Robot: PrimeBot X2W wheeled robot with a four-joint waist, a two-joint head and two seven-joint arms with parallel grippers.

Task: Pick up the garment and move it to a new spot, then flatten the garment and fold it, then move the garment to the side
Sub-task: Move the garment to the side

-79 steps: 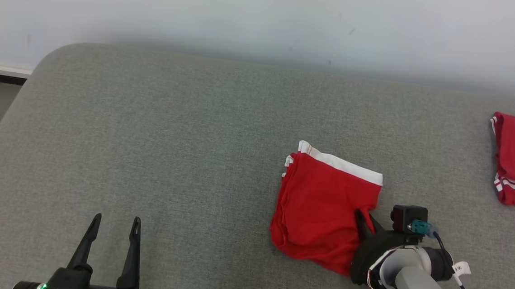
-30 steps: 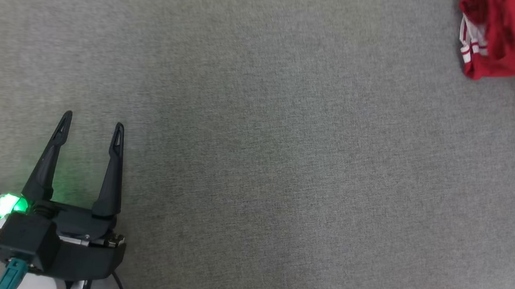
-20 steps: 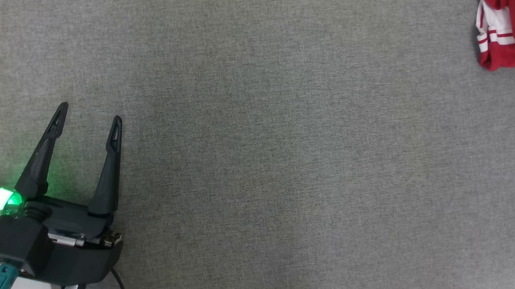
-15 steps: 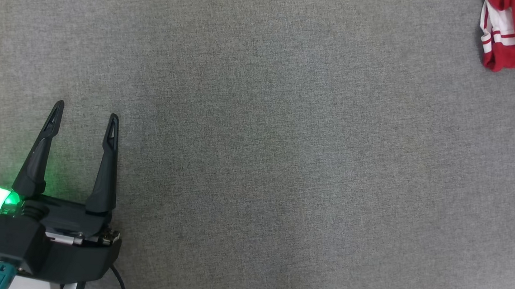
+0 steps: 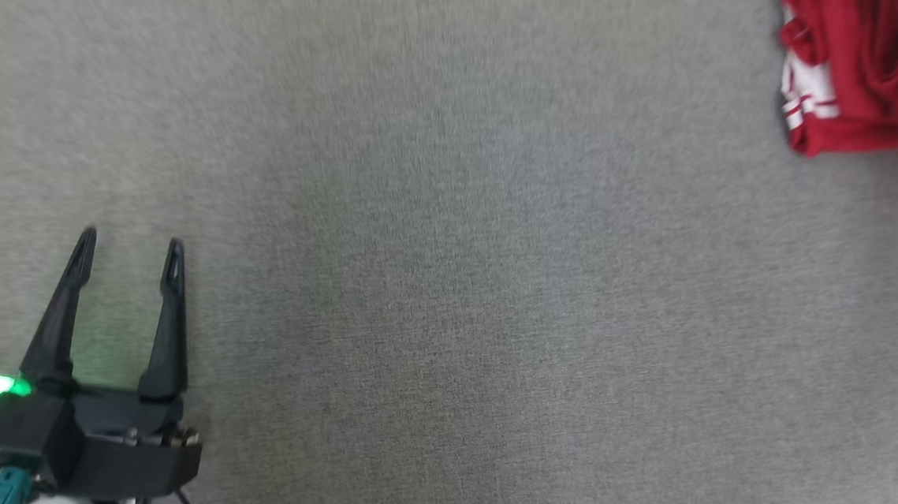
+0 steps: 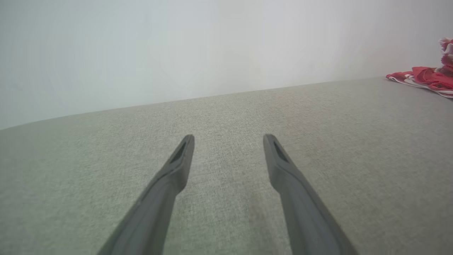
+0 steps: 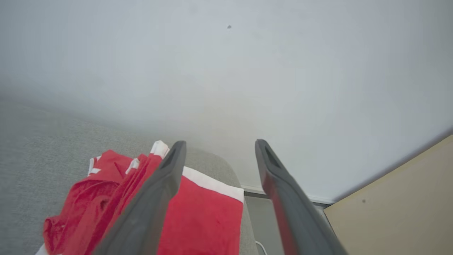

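Head view: the red garment (image 5: 872, 76) lies at the far right of the grey padded surface (image 5: 446, 299), well apart from my left fingers (image 5: 130, 241). The picture is smeared, so if I judged the garment's outline from here I could misplace it. My left fingers are spread wide, hold nothing, and have only bare grey fabric between them.

Left wrist view: my left fingers (image 6: 229, 138) point low along the padded surface (image 6: 106, 170), spread, with nothing between them and nothing touching them that I can make out. The garment (image 6: 428, 76) is a small red strip at the right edge. This arm is too far off to help if the cloth shifts.

Right wrist view: here is the real risk. The garment (image 7: 201, 219), red with a white band, lies flat right at the rounded end of the padded surface (image 7: 35, 159), next to bunched red cloth (image 7: 81, 209) that touches it. I cannot tell if that cloth is a separate piece. A careless pull-back of my right fingers (image 7: 219, 143) could snag a layer and undo the fold, or nudge it over the end. My right fingers are spread wide and grip nothing. One passes in front of the cloth, but I cannot tell whether it touches.
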